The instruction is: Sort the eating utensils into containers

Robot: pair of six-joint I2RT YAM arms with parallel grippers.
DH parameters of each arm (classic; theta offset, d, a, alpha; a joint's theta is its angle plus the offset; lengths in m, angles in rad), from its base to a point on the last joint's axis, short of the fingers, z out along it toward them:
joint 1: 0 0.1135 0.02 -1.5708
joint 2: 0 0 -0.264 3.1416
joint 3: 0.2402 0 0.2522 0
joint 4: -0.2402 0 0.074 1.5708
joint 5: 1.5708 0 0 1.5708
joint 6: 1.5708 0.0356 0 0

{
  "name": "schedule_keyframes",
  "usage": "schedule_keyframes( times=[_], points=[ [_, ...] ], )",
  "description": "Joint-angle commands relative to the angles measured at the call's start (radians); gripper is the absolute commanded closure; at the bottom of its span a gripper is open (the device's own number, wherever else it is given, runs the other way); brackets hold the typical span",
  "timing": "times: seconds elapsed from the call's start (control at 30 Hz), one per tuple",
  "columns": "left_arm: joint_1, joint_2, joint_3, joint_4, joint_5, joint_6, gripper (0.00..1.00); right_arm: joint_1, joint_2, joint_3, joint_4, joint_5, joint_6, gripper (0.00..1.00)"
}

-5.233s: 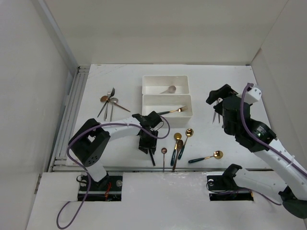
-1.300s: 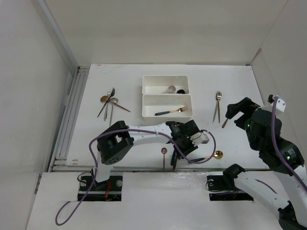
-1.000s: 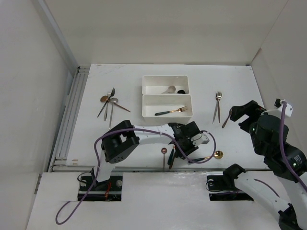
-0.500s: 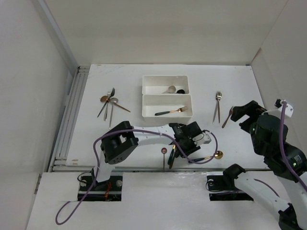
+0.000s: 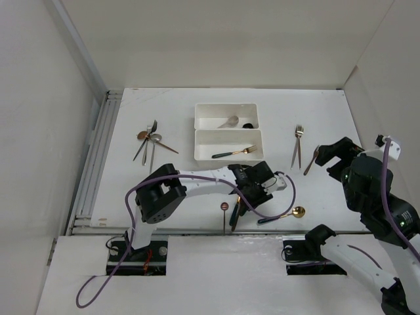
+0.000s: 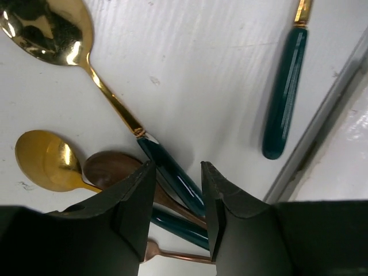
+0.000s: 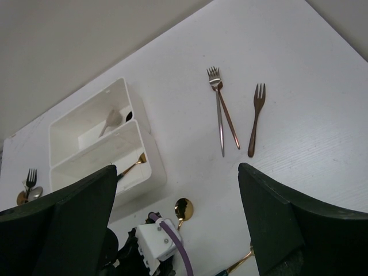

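White table (image 5: pixel 315 111), plain white walls round it. We count 2 white bins. The far bin (image 5: pixel 226 105) has 1 silver spoon (image 5: pixel 231 121) + 1 black piece (image 5: pixel 247 125); the near bin (image 5: pixel 228 159) has 1 gold fork (image 5: pixel 233 153) w/ dark handle. 2 forks (image 7: pixel 220 109) lie loose at right. There's a heap (image 5: pixel 151 138) at left, no. unclear. Left gripper (image 6: pixel 177 172) is part-spread astride a green spoon handle (image 6: pixel 164 165), w/ 3 spoon bowls (image 6: pixel 43 161) beside it. Right gripper (image 7: pixel 177 172) is spread wide, empty, above the table.
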Motion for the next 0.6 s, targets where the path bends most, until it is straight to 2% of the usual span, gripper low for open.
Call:
schedule_keyframes(
  times=[0.0,0.17,0.33,0.47,0.5,0.57],
  points=[
    [0.006,0.021,-0.022,0.005,-0.003,0.014,0.66,-0.004,0.004,0.05,-0.006,0.018,0.003,0.1],
    [0.006,0.012,-0.033,0.046,-0.012,0.025,0.66,-0.004,0.004,0.05,-0.015,0.037,0.003,0.1],
    [0.006,0.061,-0.024,0.025,0.028,0.025,0.75,-0.004,0.004,0.05,-0.015,0.047,0.003,0.1],
    [0.006,0.093,-0.015,0.025,0.038,0.025,0.88,-0.004,0.004,0.05,-0.015,0.066,0.003,0.1],
    [0.006,0.11,-0.005,0.025,0.038,0.025,0.99,-0.004,0.004,0.05,-0.015,0.066,0.003,0.1],
    [0.006,0.121,-0.005,0.025,0.038,0.014,1.0,-0.004,0.004,0.05,-0.015,0.066,0.003,0.1]
  ],
)
